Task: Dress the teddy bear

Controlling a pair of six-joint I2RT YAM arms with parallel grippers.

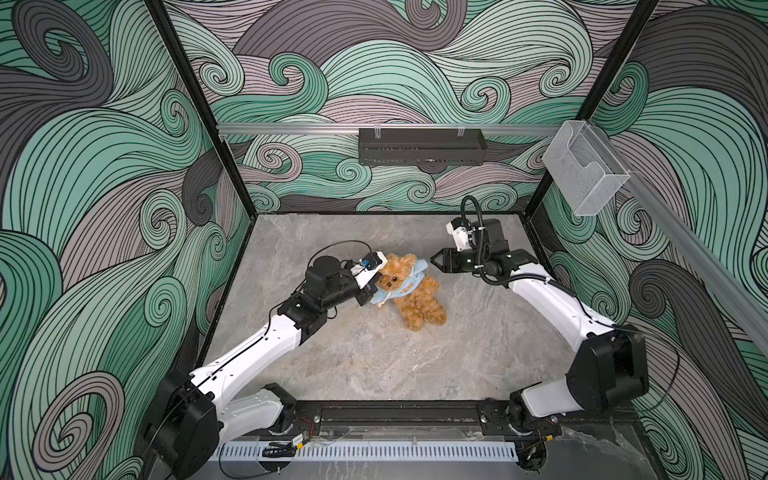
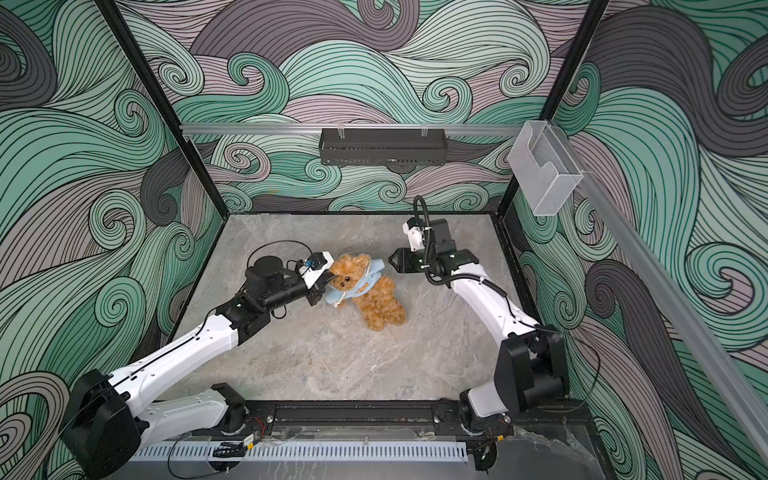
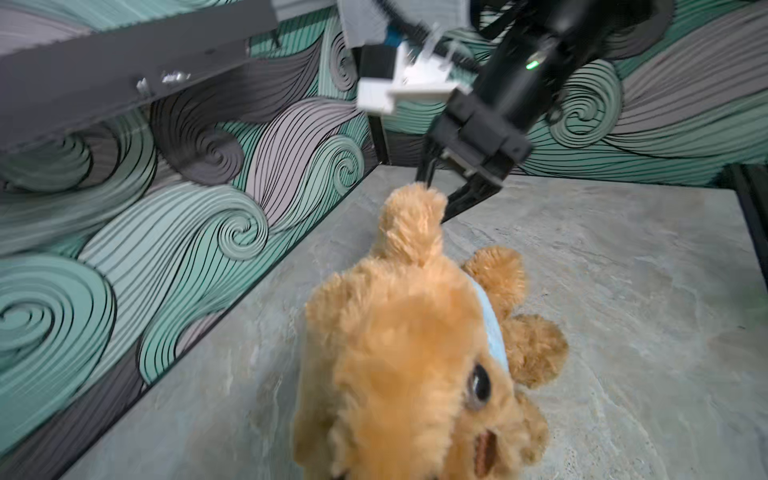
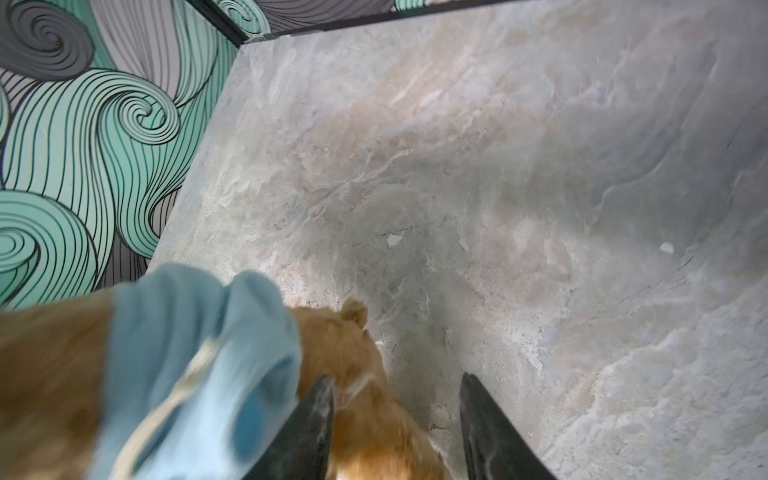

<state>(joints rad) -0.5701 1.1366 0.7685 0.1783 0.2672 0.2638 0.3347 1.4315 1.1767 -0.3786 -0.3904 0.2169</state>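
The teddy bear [image 1: 419, 305] [image 2: 380, 305] hangs above the marble table, golden-brown and shaggy, with a light-blue hooded garment [image 1: 419, 266] [image 2: 374, 268] around its neck and chest. My left gripper [image 1: 371, 293] [image 2: 322, 293] is at the bear's face and is shut on the fur there. The bear's head [image 3: 407, 353] fills the left wrist view and hides those jaws. My right gripper [image 1: 433, 259] [image 2: 392, 261] [image 4: 397, 390] hovers open just right of the hood. It holds nothing. In the right wrist view, fur [image 4: 345, 345] and blue cloth [image 4: 199, 332] lie beside its fingers.
A black tray [image 1: 422, 145] hangs on the back wall rail. A clear plastic box [image 1: 584, 170] is fixed to the right rail. Patterned walls close in the table [image 1: 374, 361] on three sides, and the arm bases stand along its front edge.
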